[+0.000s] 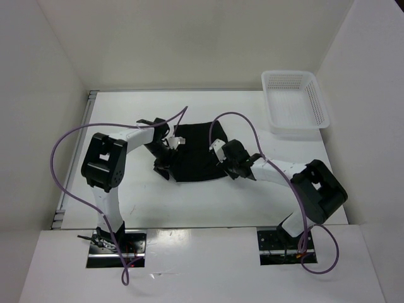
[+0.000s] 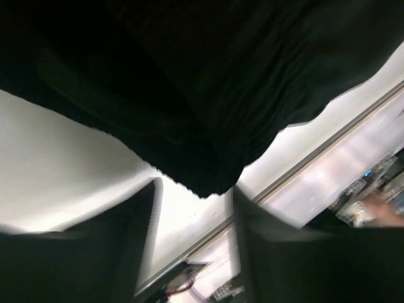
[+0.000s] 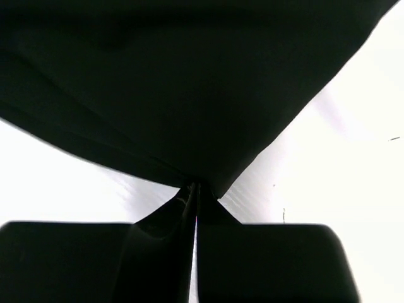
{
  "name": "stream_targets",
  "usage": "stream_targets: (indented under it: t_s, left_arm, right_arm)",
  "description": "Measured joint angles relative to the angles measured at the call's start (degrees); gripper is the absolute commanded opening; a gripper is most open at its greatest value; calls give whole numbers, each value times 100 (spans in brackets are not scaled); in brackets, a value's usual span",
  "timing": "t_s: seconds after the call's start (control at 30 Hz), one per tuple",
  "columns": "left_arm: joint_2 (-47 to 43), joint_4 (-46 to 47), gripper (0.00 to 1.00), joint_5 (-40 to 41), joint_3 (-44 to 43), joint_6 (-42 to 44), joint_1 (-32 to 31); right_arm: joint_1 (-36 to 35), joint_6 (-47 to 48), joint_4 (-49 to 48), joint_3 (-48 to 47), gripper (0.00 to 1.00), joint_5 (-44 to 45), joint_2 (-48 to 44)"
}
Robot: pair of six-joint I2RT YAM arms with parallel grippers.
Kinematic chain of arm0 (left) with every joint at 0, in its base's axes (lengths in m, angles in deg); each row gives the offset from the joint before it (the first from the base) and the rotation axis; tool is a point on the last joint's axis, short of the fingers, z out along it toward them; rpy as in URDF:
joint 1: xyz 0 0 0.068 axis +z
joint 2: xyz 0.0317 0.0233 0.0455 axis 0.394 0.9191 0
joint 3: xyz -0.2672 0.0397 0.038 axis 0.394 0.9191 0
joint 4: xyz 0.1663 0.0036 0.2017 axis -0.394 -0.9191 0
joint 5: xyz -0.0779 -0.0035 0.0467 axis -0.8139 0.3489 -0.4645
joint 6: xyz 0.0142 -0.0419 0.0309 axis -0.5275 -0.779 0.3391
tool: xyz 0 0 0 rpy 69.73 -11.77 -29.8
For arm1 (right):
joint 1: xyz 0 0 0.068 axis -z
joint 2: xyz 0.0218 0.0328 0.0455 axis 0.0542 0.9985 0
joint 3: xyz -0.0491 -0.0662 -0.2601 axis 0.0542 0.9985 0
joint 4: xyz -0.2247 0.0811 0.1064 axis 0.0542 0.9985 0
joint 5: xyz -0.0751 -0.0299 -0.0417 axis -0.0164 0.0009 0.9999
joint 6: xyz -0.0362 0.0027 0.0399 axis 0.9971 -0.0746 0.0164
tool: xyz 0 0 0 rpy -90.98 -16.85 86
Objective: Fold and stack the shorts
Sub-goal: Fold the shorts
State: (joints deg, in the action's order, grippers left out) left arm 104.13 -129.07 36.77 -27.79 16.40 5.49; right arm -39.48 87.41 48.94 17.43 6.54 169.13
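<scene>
The black shorts (image 1: pixel 196 156) lie partly folded in the middle of the white table, between my two grippers. My left gripper (image 1: pixel 165 163) is at their left edge. In the blurred left wrist view (image 2: pixel 196 187) its jaws stand apart, and a hem corner of the shorts (image 2: pixel 202 113) reaches down to the gap between the tips without being clamped. My right gripper (image 1: pixel 219 153) is at the shorts' right edge. In the right wrist view (image 3: pixel 197 189) its jaws are closed on a pinched corner of the black fabric (image 3: pixel 189 82), which spreads away from the tips.
A white mesh plastic basket (image 1: pixel 315 95) with nothing in it stands at the table's back right corner. White walls enclose the table on the left, back and right. Purple cables loop over both arms. A metal rail (image 1: pixel 76 158) runs along the table's left edge.
</scene>
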Motion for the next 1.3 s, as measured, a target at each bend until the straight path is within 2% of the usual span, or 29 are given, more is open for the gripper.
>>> stream_targets:
  t_s: [0.03,0.07,0.13,0.3,0.4,0.5,0.73,0.87,1.0,1.03,1.1,1.17,1.2,1.3]
  left_arm:
    - [0,-66,73,26,7,7,-15]
    - [0,-133,86,31,4,24,-20]
    - [-11,-361,99,-50,-39,48,15]
    - [-177,-710,99,-472,-649,39,560]
    - [-284,-284,99,-487,-1196,39,839]
    - [-262,404,99,-417,-1550,37,846]
    - [542,1346,99,33,-2168,37,382]
    - [1078,1600,99,474,-2245,37,219]
    - [1276,1698,87,745,-2304,24,223]
    - [1283,1725,72,782,-2354,26,221]
    - [1287,1829,50,796,-2444,20,236]
    - [1287,1934,25,791,-2465,26,260]
    - [1287,1967,22,791,-2468,57,284]
    - [1287,1974,13,787,-2468,42,332]
  right_arm:
    - [-22,92,24,0,32,-24,-22]
    - [-42,177,74,2,49,-66,-52]
    - [-129,426,243,2,61,-219,-199]
    - [-306,785,643,0,61,-588,-850]
    - [-308,898,697,7,59,-605,-1412]
    - [-308,944,660,7,58,-564,-1655]
    - [-284,944,621,-15,61,-424,-608]
    - [-177,942,612,-48,59,-385,-378]
    - [-48,931,503,-125,47,-334,-227]
    - [-33,925,472,-138,38,-323,-184]
    - [-33,927,424,-184,29,-319,-83]
    - [-33,929,380,-210,11,-313,-11]
    - [-33,935,358,-219,0,-317,22]
    - [-33,955,328,-229,0,-313,94]
